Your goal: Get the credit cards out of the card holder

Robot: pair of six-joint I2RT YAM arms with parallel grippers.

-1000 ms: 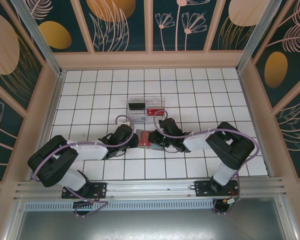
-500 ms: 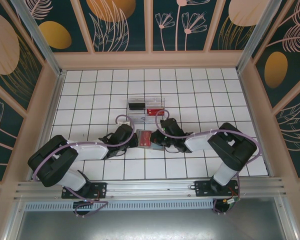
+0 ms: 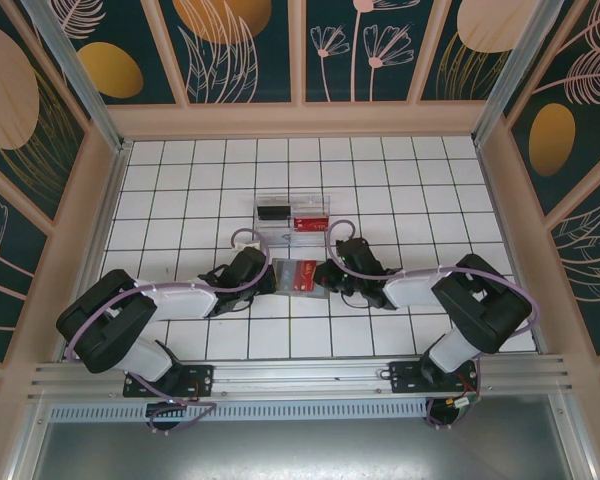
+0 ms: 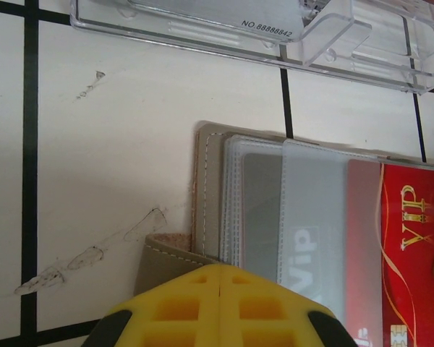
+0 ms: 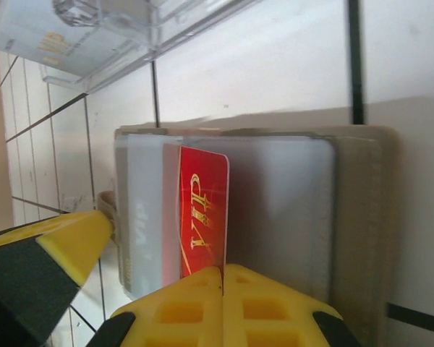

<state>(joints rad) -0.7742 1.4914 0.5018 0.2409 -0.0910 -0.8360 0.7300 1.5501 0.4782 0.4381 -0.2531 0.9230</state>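
Note:
The grey card holder (image 3: 284, 273) lies open on the tiles between both arms. My left gripper (image 3: 271, 281) is shut at the holder's left edge, its yellow fingertips (image 4: 202, 296) pressed together over the folded tab (image 4: 166, 259). My right gripper (image 3: 327, 282) is shut on the near edge of a red VIP credit card (image 5: 202, 210), which sticks partly out of a clear sleeve of the holder (image 5: 289, 210). A silver Vip card (image 4: 312, 217) sits in a sleeve to the left of the red card (image 4: 412, 246).
A clear plastic tray (image 3: 293, 214) stands one tile beyond the holder, with a black item and a red card in it; its rim (image 4: 202, 40) runs along the top of the left wrist view. Walls close off the tiled floor.
My right gripper has moved to the right with the red card, sliding it further out of the holder. Both grippers have closed fully. The left arm has stayed in place.

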